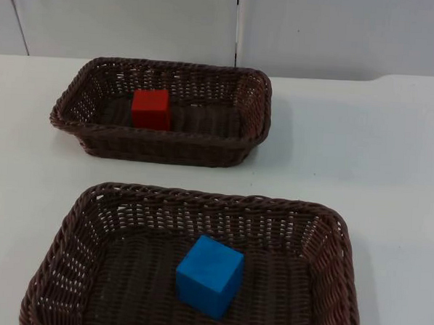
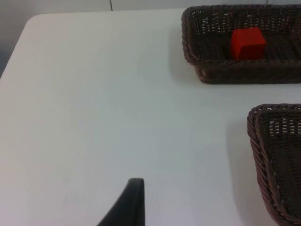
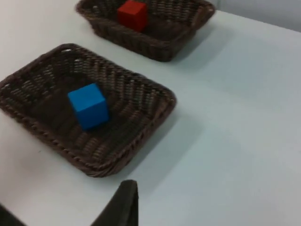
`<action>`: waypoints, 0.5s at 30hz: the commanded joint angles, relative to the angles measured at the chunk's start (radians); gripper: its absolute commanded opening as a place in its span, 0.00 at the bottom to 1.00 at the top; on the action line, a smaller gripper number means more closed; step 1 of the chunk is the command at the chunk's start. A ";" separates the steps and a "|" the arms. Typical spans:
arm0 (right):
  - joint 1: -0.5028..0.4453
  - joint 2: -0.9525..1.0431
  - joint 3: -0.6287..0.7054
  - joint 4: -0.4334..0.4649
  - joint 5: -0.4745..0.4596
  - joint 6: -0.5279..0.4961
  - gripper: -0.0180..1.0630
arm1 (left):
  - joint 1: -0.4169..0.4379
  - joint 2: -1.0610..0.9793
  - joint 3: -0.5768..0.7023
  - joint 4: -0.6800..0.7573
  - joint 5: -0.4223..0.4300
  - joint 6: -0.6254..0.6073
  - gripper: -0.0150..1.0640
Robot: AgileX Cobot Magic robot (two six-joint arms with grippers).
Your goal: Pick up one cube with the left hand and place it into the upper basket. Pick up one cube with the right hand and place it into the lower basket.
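- Step: both placements look done; red matte cube [image 1: 151, 109] sits on the floor of the upper dark-brown woven wicker basket [image 1: 252, 110], toward its left half, upright
- Blue matte cube [image 1: 209, 276] sits inside the lower dark-brown woven wicker basket [image 1: 330, 234], near mid-floor, turned corner-on to the rim
- Left gripper: one black fingertip [image 2: 128, 203] above bare white table top [image 1: 363, 148], well apart from both baskets; spread or pressed together, cannot tell; arm waits
- Right gripper: one black fingertip [image 3: 123, 203] just outside the lower basket's rim, above the table; finger state cannot tell; nothing seen pinched
- Next move, my judgement: none on the cubes; at most retreat both arms
- Materials: baskets rectangular, open weave, braided rims, sloped walls; cubes sharp-edged, smooth, likely foam or painted wood; table smooth, slightly glossy
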 commanded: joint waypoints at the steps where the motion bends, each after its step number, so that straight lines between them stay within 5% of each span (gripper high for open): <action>1: -0.053 -0.004 0.008 0.002 -0.001 -0.001 0.99 | 0.002 -0.004 0.003 0.002 0.001 -0.006 0.99; 15: -0.300 -0.004 0.008 0.002 -0.001 -0.001 0.99 | 0.002 -0.004 0.003 0.002 0.001 -0.006 0.99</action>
